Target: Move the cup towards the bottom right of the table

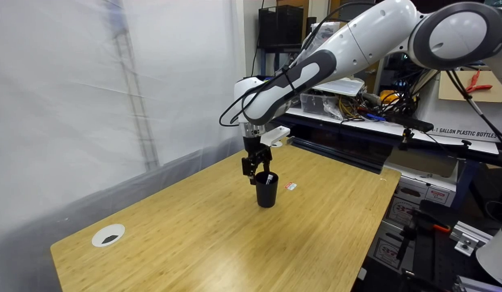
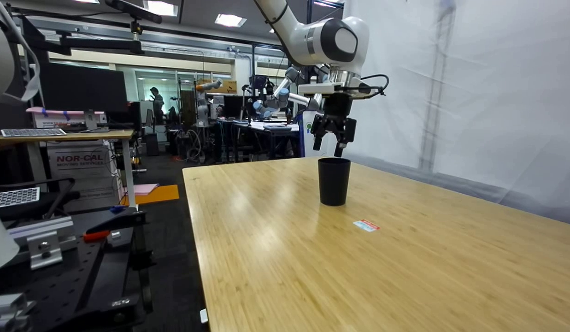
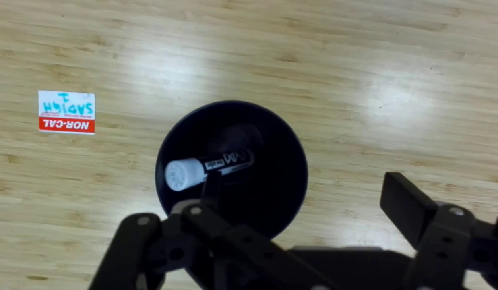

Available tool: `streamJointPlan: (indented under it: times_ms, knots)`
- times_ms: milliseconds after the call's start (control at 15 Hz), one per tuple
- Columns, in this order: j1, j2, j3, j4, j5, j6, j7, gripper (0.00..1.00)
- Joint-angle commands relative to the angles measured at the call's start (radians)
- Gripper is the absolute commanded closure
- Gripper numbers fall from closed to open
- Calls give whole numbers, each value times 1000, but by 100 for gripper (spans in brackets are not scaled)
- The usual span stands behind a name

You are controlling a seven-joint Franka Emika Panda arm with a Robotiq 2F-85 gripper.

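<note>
The cup (image 2: 334, 182) stands up straight on the table (image 1: 194, 231), well in from the edges. Its long way goes up and down, and my gripper (image 2: 327, 150) points down too. A marker (image 3: 216, 163) leans inside the cup. A little sticker (image 3: 67, 112) lies on the table, apart from the cup.

My fingers (image 3: 408, 205) are spread wide and hold nothing. The big thing for me is that the cup is not in the middle between them. In the wrist view, one finger is over the cup's mouth, and its tip hides a bit of the marker. Its partner is off to the right of that view, over the table. So the right part of the rim falls between the two. In an exterior view both tips show above the rim, but I can't tell how far down they really reach.

If I go straight down from here, I think one finger goes inside and one stays outside, and then I can pinch the wall. The inside one might bump the marker, so I should go slow. To hug the whole cup, I would need to slide left in the wrist view first.
</note>
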Motion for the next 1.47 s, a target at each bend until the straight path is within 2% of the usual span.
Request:
streamJointPlan:
  times_ms: [0,867,933,1000,1400]
  knots:
    - [5,34,-5,75,-8,-84,34,0]
    - [11,104,1,128,-6,-133,27,0]
    - [12,105,0,129,-6,-129,28,25]
    - [12,108,3,131,-5,-129,23,26]
    - [11,108,3,131,-4,-125,21,69]
